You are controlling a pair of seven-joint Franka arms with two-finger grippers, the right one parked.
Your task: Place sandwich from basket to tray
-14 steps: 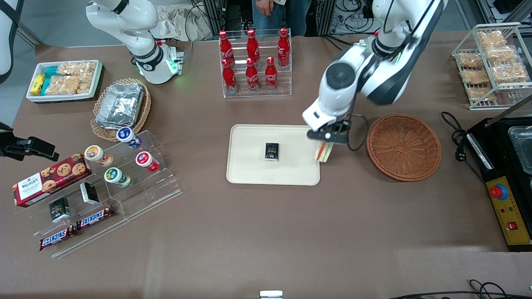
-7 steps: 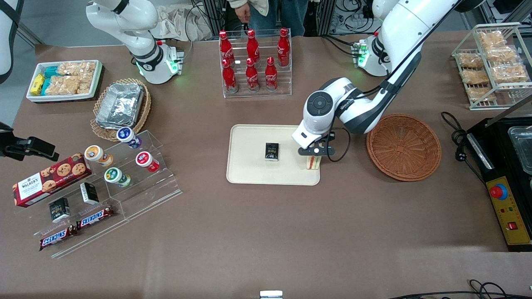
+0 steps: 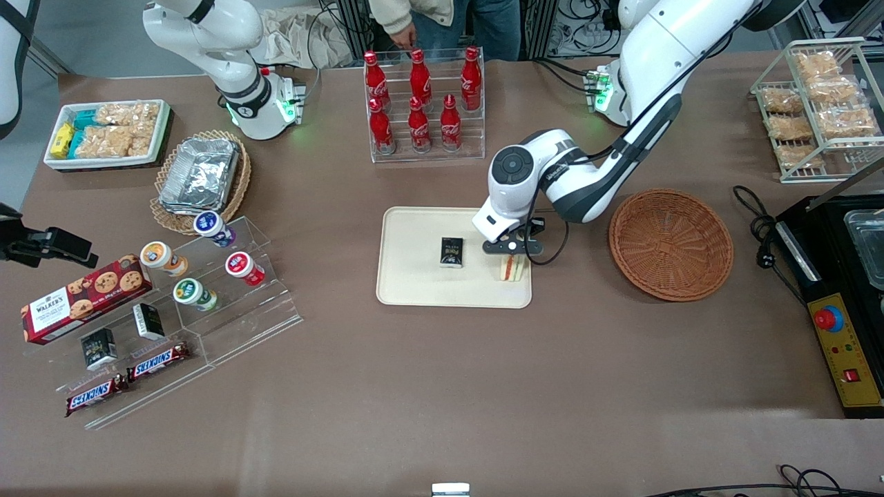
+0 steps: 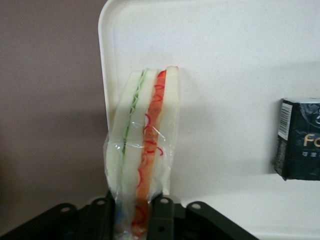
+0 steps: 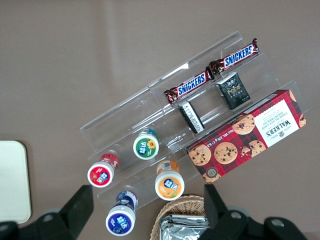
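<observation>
The sandwich (image 3: 512, 268) (image 4: 145, 135), a wrapped white wedge with red and green filling, stands on edge over the tray (image 3: 414, 283) (image 4: 235, 45), near the tray's rim on the basket side. My left gripper (image 3: 509, 250) (image 4: 136, 215) is shut on the sandwich's wrapped end, a black finger pressing each side. The reddish-brown wicker basket (image 3: 670, 244) lies empty toward the working arm's end of the table, apart from the gripper.
A small black box (image 3: 452, 251) (image 4: 300, 145) lies on the tray beside the sandwich. A rack of red bottles (image 3: 423, 103) stands farther from the front camera than the tray. Snack stands, a foil-tray basket (image 3: 200, 176) and a cookie box (image 3: 83, 298) lie toward the parked arm's end.
My gripper has carried the sandwich from beside the tray's edge to over the tray and lowered it, moving away from the basket. The arm has folded lower.
</observation>
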